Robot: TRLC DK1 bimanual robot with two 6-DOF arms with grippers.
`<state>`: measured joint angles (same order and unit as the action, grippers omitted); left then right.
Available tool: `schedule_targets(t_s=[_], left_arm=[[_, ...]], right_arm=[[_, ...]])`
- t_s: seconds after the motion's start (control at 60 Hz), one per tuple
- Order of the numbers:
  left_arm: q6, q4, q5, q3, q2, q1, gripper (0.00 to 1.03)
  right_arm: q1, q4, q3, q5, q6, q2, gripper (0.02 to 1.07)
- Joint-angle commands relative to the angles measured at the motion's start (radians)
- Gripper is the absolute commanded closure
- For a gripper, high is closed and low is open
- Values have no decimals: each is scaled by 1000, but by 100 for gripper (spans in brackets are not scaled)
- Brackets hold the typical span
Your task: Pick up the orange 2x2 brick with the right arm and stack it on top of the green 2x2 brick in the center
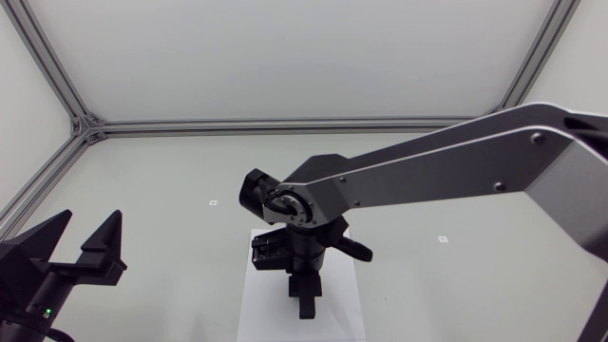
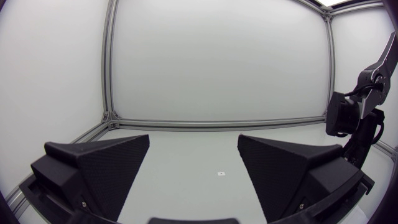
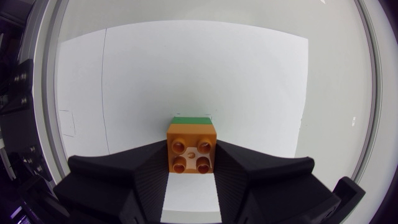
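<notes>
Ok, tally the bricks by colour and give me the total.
orange 2x2 brick: 1
green brick: 1
Total: 2
Both show only in the right wrist view. Only a strip of the green one is visible past the orange one.
</notes>
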<state>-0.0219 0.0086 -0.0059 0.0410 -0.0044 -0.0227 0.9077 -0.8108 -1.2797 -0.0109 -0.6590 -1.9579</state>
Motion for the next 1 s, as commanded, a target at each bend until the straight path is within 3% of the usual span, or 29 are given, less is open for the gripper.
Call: schedule_targets(t_s=[0.0, 0.667, 0.833, 0.983], left_arm=[[13, -15, 4, -41, -8, 3, 4], [13, -15, 4, -41, -8, 3, 4], [13, -15, 4, -41, -8, 3, 4], [13, -15, 4, -41, -8, 3, 4]], right_arm=[[-1, -2, -1, 2, -10, -19, 79], [-4, -8, -21, -1, -2, -30, 79], [-4, -8, -17, -1, -1, -29, 68], [-3, -11, -18, -1, 2, -27, 51]])
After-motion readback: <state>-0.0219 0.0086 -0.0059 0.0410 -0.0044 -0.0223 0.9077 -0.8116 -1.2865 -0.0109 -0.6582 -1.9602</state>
